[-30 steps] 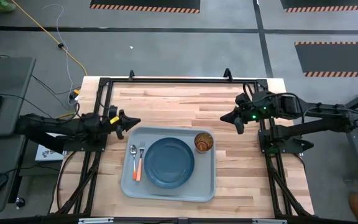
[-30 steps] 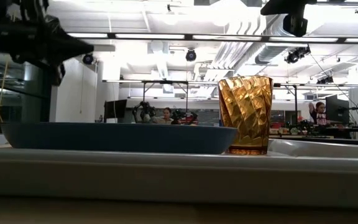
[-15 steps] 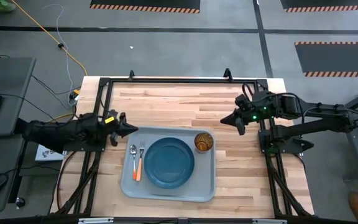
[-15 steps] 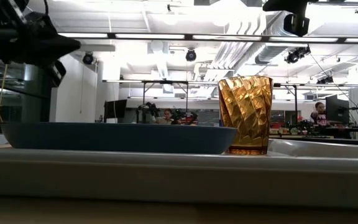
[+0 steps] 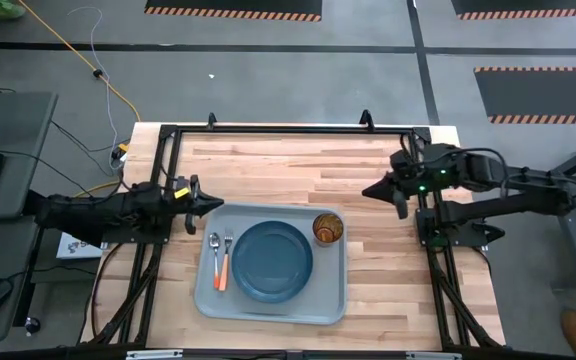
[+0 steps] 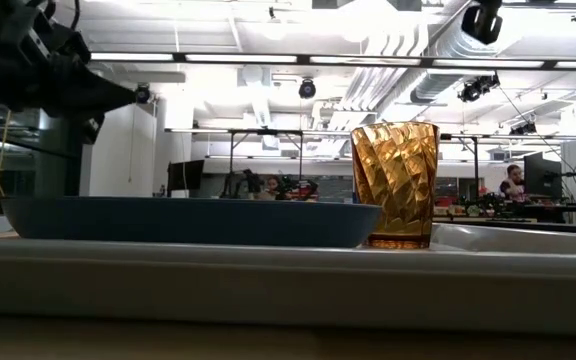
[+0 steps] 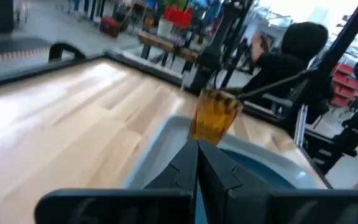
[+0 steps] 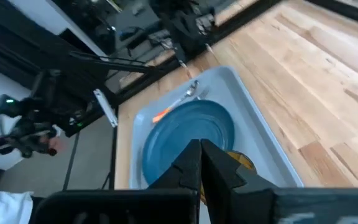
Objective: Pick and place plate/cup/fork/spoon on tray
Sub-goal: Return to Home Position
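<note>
The grey-blue tray (image 5: 205,295) lies on the wooden table near its front edge. On it rest the dark blue plate (image 5: 273,260), the amber cup (image 5: 328,230) upright at the tray's far right corner, and the spoon (image 5: 214,250) and fork (image 5: 226,258) side by side left of the plate. My left gripper (image 5: 218,203) is shut and empty, just off the tray's far left corner. My right gripper (image 5: 368,191) is shut and empty, above the table beyond the cup.
A black metal frame (image 5: 288,128) runs round the table's far edge and sides. Bare wood (image 5: 288,165) lies between the tray and the far edge. A person (image 7: 291,53) shows in the room beyond the table.
My left gripper has stayed about where it was. My right gripper has moved toward the table's right edge, away from the cup. The things on the tray have kept still.
</note>
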### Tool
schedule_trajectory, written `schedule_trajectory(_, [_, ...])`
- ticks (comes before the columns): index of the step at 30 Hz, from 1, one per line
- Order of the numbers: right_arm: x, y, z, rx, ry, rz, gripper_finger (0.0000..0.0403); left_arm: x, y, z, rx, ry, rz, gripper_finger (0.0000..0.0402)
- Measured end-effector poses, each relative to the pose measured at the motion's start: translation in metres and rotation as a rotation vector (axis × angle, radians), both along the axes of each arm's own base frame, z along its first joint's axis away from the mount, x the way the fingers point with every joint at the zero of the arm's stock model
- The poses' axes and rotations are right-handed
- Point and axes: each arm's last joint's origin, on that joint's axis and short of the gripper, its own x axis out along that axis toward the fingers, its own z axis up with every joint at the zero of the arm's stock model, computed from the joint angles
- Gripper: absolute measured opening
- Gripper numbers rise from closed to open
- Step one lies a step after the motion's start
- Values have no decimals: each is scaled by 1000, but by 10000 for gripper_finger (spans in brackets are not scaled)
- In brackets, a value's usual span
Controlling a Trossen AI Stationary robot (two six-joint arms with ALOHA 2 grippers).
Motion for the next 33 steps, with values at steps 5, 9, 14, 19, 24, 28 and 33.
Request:
schedule_trajectory(5, [-23,7,11,-42,-93,44,0,1,-2,-3,-70,25,-55,1])
schedule_trajectory(9, [-40,13,14,-85,-161,63,0,1,-2,-3,-69,25,-73,1])
schedule_trajectory(14, [-47,21,-1,-110,-220,92,0,1,-2,-3,-50,24,-72,1])
schedule_trajectory(19, [-43,30,-30,-98,-296,135,0,1,-2,-2,-50,23,-72,1])
schedule_trajectory(24, [-51,32,-52,-81,-337,160,0,1,-2,-2,-50,23,-71,1])
schedule_trajectory(28, [-69,23,-54,-113,-404,89,0,1,-2,-2,-50,23,-72,1])
schedule_trajectory(33, [-90,12,-60,-162,-521,-53,0,1,-2,-2,-50,23,-71,1])
